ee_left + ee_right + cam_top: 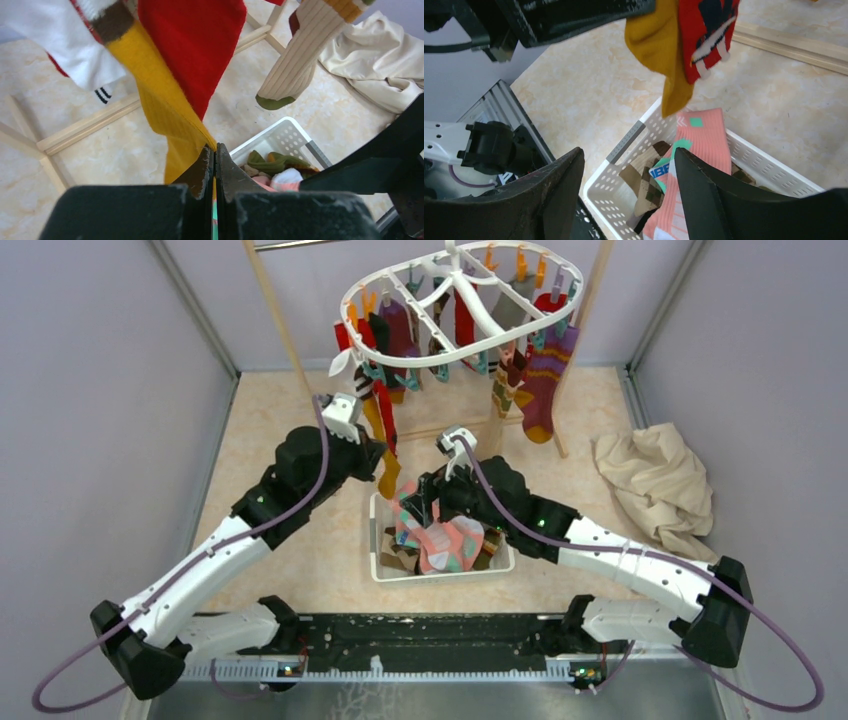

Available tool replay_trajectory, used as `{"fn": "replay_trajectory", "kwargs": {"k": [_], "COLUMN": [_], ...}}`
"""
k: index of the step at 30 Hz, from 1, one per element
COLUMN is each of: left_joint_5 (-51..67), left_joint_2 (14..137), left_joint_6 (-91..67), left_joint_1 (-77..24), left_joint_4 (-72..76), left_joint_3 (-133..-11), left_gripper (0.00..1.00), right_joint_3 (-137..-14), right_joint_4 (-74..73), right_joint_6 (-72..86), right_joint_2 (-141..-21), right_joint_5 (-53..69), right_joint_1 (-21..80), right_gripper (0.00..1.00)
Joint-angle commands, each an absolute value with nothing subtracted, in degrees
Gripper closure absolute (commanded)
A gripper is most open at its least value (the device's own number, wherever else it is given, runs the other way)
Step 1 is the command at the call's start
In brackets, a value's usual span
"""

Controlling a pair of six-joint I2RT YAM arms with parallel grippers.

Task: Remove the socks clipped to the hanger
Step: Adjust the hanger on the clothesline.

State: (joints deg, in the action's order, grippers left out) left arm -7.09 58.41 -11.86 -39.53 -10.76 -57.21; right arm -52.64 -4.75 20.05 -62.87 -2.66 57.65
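Left wrist view: left fingers (202, 172) pinch tight on the yellow sock (160, 115) hanging from the hanger's (450, 356) left side, far centre above the surface (280, 530). Right fingers (559, 195) stand apart, empty, over the near white basket (609, 195).

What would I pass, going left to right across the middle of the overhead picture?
Left gripper, shut on a hanging yellow sock → white basket with socks inside → crumpled beige cloth by the right wall.
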Motion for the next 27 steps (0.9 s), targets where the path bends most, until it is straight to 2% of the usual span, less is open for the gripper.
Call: {"fn": "replay_trajectory", "kwargs": {"k": [1, 9, 13, 20, 27], "left_joint_5": [-12.67, -15.91, -18.53, -20.17, -20.12], "left_joint_2": [60.36, 66.24, 68.69, 68.29, 66.04], "left_joint_6": [-13.53, -13.13, -12.03, -15.51, -19.47], "left_joint_1": [-44.84, -52.4, -56.03, -58.41, -60.13], "left_joint_4": [-11.44, -10.76, -12.81, -20.74, -23.77], "left_joint_3": [-60.29, -65.32, -69.25, -74.33, -73.85], "left_gripper": [1.0, 1.0, 1.0, 1.0, 1.0], "right_joint_3": [-54.74, -53.82, -53.16, -50.86, -49.15], "right_joint_4": [-0.6, -3.14, -3.87, -3.4, 2.01], "right_joint_6": [19.79, 18.67, 16.92, 15.74, 15.56], "right_joint_2": [-61.92, -57.9, -56.29, -55.42, -58.38], "right_joint_5": [-5.26, -7.3, -8.34, -11.01, -12.04], "right_joint_1": [58.27, 58.25, 58.18, 58.18, 58.18], "right_gripper": [0.33, 0.32, 0.27, 0.25, 0.27]}}
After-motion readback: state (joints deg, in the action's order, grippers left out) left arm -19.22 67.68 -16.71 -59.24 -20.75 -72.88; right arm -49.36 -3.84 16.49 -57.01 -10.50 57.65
